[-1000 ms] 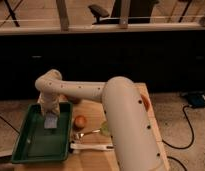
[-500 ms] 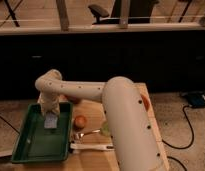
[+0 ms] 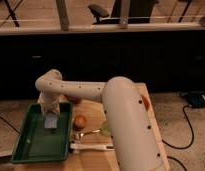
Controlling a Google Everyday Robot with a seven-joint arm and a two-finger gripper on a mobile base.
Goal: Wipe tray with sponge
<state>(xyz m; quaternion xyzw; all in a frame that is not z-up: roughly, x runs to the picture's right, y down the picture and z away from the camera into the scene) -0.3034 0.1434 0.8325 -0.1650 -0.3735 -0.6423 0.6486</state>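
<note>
**Gripper:** The gripper point(image 3: 49, 113) points straight down over the far half of the tray point(image 3: 27, 150), directly above the sponge point(image 3: 50, 121) and touching its top. Whether it is clamped or spread cannot be told.

**Sponge:** Small pale grey-blue pad, on or just above the tray floor, nearer the tray's right wall.

**Tray:** Dark green with a raised rim and a glossy bottom, lying along the left edge of the table point(image 3: 91, 111).

**Arm:** The white arm point(image 3: 126, 120) rises from the near right corner, runs left across the table, then bends sharply down at the elbow.

**Other items:** An orange fruit point(image 3: 81, 120) sits just right of the tray. A white utensil point(image 3: 91, 146) lies near the front edge.
</note>
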